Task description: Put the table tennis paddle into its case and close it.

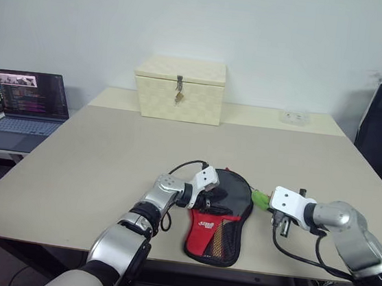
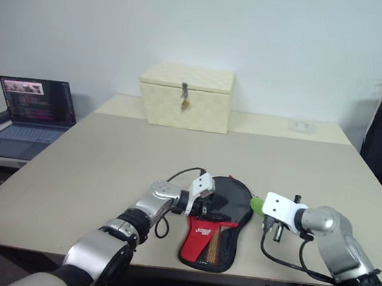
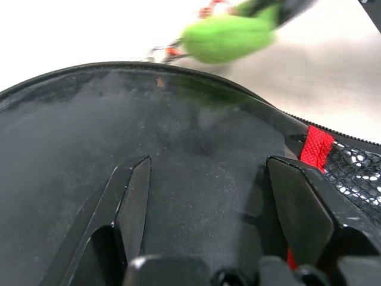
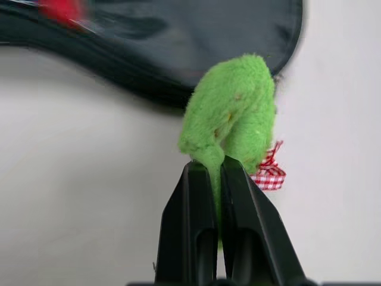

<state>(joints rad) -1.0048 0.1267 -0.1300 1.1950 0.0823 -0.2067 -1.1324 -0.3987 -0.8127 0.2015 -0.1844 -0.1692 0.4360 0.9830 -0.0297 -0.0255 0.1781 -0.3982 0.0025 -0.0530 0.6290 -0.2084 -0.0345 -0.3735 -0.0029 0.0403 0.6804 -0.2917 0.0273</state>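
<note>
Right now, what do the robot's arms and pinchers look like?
Both arms are shiny silver metal with black joint rings. Each wrist has a white block and a looping black cable. The left gripper and right gripper each have two flat, pointed black fingers.

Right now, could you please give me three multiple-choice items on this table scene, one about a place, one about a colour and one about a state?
1. Where does the cream box stand?
A. At the far side of the table, behind the case
B. On the laptop
C. Under the right gripper

2. What colour is the fluffy zipper tag?
A. Blue
B. Green
C. Orange

3. How is the right gripper?
A. Wide open above the box
B. Shut on the laptop
C. Shut on the zipper tag

Answers:
1 A: the box sits at the far side of the table, beyond the case.
2 B: the right wrist view shows the tag bright green.
3 C: its two black fingers pinch the tag's lower end, beside the case.
</note>
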